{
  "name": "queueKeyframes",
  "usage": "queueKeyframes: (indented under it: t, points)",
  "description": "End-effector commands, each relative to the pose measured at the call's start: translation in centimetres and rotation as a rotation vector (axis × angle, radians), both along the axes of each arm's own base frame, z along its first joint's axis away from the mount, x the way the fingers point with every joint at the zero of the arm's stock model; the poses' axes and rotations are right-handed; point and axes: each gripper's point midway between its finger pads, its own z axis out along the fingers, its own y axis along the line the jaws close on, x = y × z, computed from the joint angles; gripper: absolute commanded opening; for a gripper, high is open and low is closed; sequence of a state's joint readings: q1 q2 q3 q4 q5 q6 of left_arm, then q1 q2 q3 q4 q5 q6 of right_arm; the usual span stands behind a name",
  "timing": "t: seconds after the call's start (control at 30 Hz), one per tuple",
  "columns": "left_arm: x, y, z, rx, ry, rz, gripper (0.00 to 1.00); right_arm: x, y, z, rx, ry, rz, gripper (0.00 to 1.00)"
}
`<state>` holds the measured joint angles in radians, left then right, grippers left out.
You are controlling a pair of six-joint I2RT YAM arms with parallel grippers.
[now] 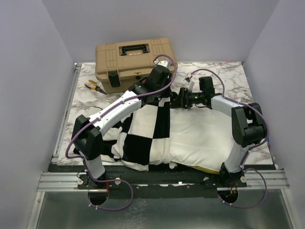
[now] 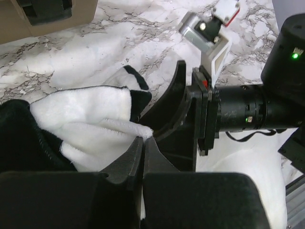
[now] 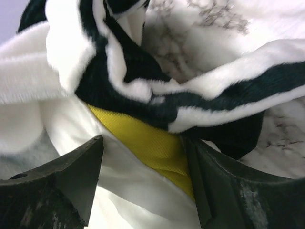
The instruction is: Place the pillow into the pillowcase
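Marble tabletop, lilac walls; pillowcase seemingly half-covers pillow.

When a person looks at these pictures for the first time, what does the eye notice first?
The black and white checkered pillowcase stands out first, covering the left part of the white pillow in the middle of the table. At its far edge, the left end effector pinches the fleece. A tan toolbox stands at the back left.

The pillowcase hides the left end of the pillow; the left arm covers 1 corner of the toolbox.
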<state>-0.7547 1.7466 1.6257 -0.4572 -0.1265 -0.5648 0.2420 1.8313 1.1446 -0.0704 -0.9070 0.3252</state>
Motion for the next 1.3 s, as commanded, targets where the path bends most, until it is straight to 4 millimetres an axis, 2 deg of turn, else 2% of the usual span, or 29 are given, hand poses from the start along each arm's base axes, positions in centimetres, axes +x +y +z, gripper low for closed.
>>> queueKeyframes:
  t: [0.0, 0.1, 0.17, 0.3, 0.43, 0.6, 0.7, 0.87, 1.03, 1.13, 1.27]
  points:
    - [0.8, -0.7, 3.5, -0.078, -0.074, 0.014, 0.00, -4.4, 1.6, 2.6, 0.178, 0.032, 0.147, 0.65]
    - [0.9, -1.3, 4.3, -0.099, -0.078, -0.004, 0.00, -6.0, 1.9, 4.4, 0.248, 0.054, 0.184, 0.23]
    - [0.9, -1.9, 4.9, -0.123, -0.075, -0.020, 0.00, -7.0, 2.0, 5.9, 0.290, 0.072, 0.194, 0.02]
    - [0.4, -3.4, 6.1, -0.181, -0.057, -0.069, 0.00, -8.1, 1.9, 9.7, 0.349, 0.048, 0.210, 0.00]
    - [-1.2, -6.5, 8.1, -0.258, -0.043, -0.156, 0.00, -7.3, 2.1, 12.3, 0.377, 0.063, 0.123, 0.00]
    - [-5.3, -11.7, 12.5, -0.364, -0.063, -0.273, 0.00, -5.7, 2.4, 14.7, 0.514, 0.086, 0.019, 0.00]
    - [-7.7, -13.4, 14.9, -0.419, -0.078, -0.295, 0.00, -5.0, 2.3, 16.1, 0.634, 0.100, -0.028, 0.00]
    - [-12.1, -15.9, 17.1, -0.498, -0.069, -0.350, 0.00, -4.2, 1.9, 18.5, 0.788, 0.082, -0.055, 0.00]
    - [-16.0, -18.7, 19.6, -0.623, -0.071, -0.415, 0.00, -3.5, 1.9, 19.1, 0.782, 0.068, -0.103, 0.00]
    - [-18.2, -21.0, 20.5, -0.684, -0.062, -0.461, 0.00, -3.2, 2.2, 18.8, 0.746, 0.076, -0.136, 0.00]
    - [-20.1, -24.4, 18.5, -0.691, 0.013, -0.539, 0.00, -2.8, 3.0, 17.9, 0.678, 0.093, -0.183, 0.00]
